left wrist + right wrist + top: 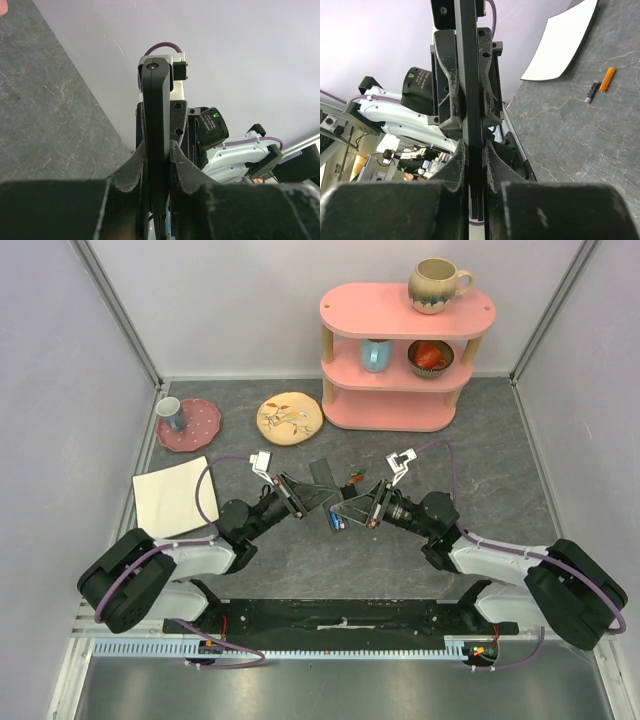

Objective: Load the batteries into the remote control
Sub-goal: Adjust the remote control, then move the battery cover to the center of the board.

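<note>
Black remote control (156, 110) in 2 grippers (158, 157) (475, 155)

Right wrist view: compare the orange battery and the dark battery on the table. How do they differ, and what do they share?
Colour: the orange battery is orange all over; the dark battery has a pale, silvery end. Place: the orange battery lies higher and further right in the view than the dark battery. Shared: both lie flat on the table, slanted alike, close together.
</note>
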Motion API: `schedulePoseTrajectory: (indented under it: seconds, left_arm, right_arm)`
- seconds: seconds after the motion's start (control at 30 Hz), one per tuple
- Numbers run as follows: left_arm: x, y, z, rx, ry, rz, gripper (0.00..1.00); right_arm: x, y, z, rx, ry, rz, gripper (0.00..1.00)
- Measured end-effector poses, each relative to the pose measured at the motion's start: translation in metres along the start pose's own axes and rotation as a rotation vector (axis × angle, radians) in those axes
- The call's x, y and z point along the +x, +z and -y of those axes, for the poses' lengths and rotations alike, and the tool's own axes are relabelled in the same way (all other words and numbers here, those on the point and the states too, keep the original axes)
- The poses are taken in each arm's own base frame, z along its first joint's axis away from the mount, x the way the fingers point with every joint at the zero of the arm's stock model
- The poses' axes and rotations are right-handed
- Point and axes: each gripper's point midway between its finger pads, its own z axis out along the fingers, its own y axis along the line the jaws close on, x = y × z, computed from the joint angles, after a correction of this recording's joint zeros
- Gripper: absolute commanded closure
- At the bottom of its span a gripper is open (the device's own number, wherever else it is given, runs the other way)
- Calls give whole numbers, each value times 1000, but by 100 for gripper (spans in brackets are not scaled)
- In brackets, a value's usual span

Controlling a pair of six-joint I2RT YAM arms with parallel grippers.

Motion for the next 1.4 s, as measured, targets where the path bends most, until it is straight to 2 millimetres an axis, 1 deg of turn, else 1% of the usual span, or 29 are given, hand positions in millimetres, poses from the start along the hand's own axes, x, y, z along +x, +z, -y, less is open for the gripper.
schedulePoseTrajectory:
  seconds: [0.03,0.13,0.2,0.27,0.3,0.33,0.37,0.4,0.53,0.63,0.73,0.77,0.8,0.83,0.87,0.9,0.97,1.0,1.07,1.1,1.13,1.2,1.27,1.33,1.37,1.4]
  left_arm:
    - [0,0,0,-1,0,0,98]
    - [2,-2,-3,-9,0,-5,98]
    - [4,-4,-7,-23,-3,-10,98]
    - [6,-6,-11,-37,-6,-13,98]
    - [7,-7,-12,-42,-8,-12,98]
    - [7,-8,-14,-48,-9,-10,98]
    - [7,-9,-15,-52,-10,-10,98]
    - [7,-9,-17,-57,-10,-7,98]
    - [7,-14,-24,-82,-12,6,98]
    - [0,-21,-25,-91,-4,32,98]
    - [-16,-31,-17,-74,19,85,98]
    - [-22,-35,-12,-60,31,107,98]
    - [-27,-39,-6,-48,43,123,98]
    - [-31,-42,-2,-41,51,136,98]
    - [-34,-45,3,-37,60,145,98]
    - [-36,-47,7,-37,67,149,98]
    - [-36,-52,10,-52,83,140,98]
    - [-34,-54,10,-69,89,130,98]
    - [-30,-60,9,-95,103,106,98]
    - [-28,-63,8,-107,108,97,98]
    - [-26,-66,7,-117,109,88,98]
    - [-24,-72,8,-128,115,82,98]
    - [-22,-77,9,-134,120,77,98]
    - [-17,-83,8,-139,123,63,98]
    - [-15,-86,7,-141,122,59,98]
    - [-12,-89,3,-149,118,53,98]
  right_arm:
    - [0,0,0,2,-1,-1,70]
    - [4,-1,2,12,9,-21,52]
    - [8,-2,2,20,18,-43,44]
    - [11,-2,2,28,19,-60,40]
    - [11,-1,0,31,17,-66,36]
    - [10,-1,-1,32,15,-70,34]
    - [10,0,-3,32,11,-71,31]
    - [9,0,-4,36,4,-77,23]
    - [2,-1,-5,93,-56,-97,17]
    - [-14,-8,-3,171,-136,-81,16]
    - [-40,-21,2,280,-235,-26,17]
    - [-50,-27,8,342,-271,0,19]
    - [-58,-32,14,397,-301,18,24]
    - [-64,-36,24,459,-322,32,26]
    - [-67,-40,34,517,-339,29,29]
    - [-69,-44,47,581,-350,25,30]
    - [-69,-53,81,725,-362,2,33]
    - [-67,-58,102,804,-363,-19,33]
    - [-58,-70,137,929,-362,-71,33]
    - [-54,-76,153,986,-363,-98,33]
    - [-49,-80,164,1024,-364,-123,33]
    - [-44,-84,179,1083,-378,-163,35]
    - [-44,-81,192,1127,-401,-195,40]
    - [-50,-71,198,1141,-426,-207,44]
    - [-55,-64,201,1144,-439,-206,50]
    - [-60,-57,203,1144,-453,-203,51]
